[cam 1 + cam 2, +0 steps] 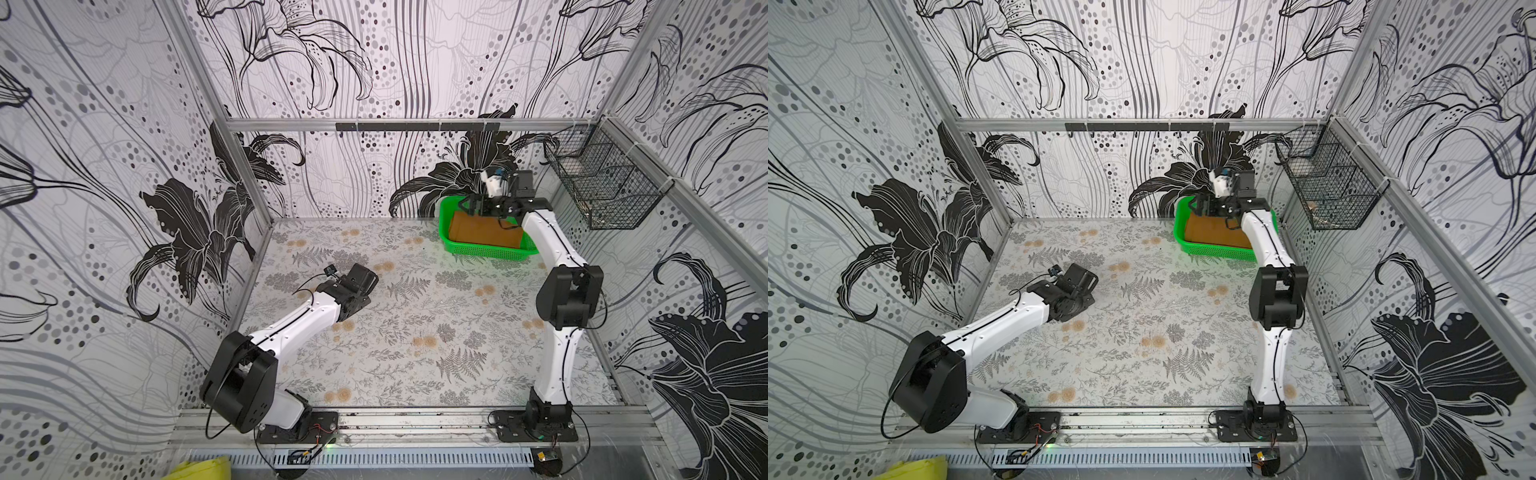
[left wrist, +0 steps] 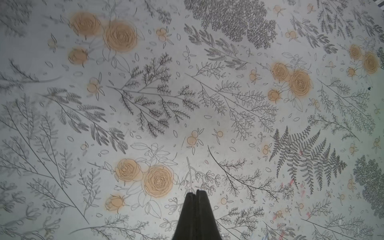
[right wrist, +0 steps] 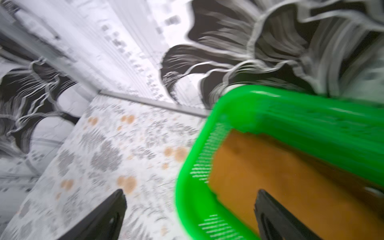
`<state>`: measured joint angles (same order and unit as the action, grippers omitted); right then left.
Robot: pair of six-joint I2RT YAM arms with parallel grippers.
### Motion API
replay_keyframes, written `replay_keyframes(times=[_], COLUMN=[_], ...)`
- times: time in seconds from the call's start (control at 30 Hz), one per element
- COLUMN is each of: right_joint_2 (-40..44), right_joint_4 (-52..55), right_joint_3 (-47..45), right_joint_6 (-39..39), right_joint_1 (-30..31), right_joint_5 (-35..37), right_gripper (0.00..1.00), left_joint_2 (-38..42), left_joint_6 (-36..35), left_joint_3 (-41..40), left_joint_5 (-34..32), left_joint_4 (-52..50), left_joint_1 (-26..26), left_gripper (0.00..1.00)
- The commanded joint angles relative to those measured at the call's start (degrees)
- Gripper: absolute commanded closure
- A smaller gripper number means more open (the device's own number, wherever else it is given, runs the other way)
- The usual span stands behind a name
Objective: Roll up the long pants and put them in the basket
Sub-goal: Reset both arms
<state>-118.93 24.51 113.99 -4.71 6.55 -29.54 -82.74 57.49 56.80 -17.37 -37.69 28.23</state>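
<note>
The pants [image 1: 484, 230] lie folded flat in the green basket [image 1: 490, 252], at about one o'clock on the table [image 1: 415, 316]. My right pincer [image 3: 190, 192] hangs over the basket, wide open, holding nothing. My left pincer [image 2: 196, 192] is at about nine o'clock, low over bare table, pressed together with nothing in it.

I think my job now is to leave the pants in the basket and back away. I should move my open right pincer up and away, clear of the basket wall, so the basket does not tip.

I see no words or labels to read.
</note>
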Motion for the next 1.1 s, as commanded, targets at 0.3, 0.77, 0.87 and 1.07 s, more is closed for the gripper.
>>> replay_keyframes(times=[0.3,0.77,0.87,1.07], right_joint_2=[54.7,35.3,33.9,32.8], right_joint_4=[-27.0,-64.7,-74.6,-76.4], right_joint_3=[-75.7,-89.1,-94.1,-94.4], right_joint_6=[0.8,5.7,7.1,8.6], right_joint_1=[9.9,-1.7,-1.8,-1.5], right_joint_5=[50.8,42.8,40.2,36.0], right_gripper=[0.0,0.01,0.0,0.0], left_joint_2=[24.4,25.0,24.9,17.6], left_joint_6=[-4.2,-36.5,-47.3,-52.7], left_joint_3=[-7.6,-24.7,-32.6,-44.9], left_joint_5=[-12.2,-33.2,-31.8,-19.4], left_joint_4=[7.8,35.5,54.2,85.9], left_joint_1=[-8.8,-9.5,-11.4,-18.1], left_gripper=[0.0,0.0,0.0,0.01])
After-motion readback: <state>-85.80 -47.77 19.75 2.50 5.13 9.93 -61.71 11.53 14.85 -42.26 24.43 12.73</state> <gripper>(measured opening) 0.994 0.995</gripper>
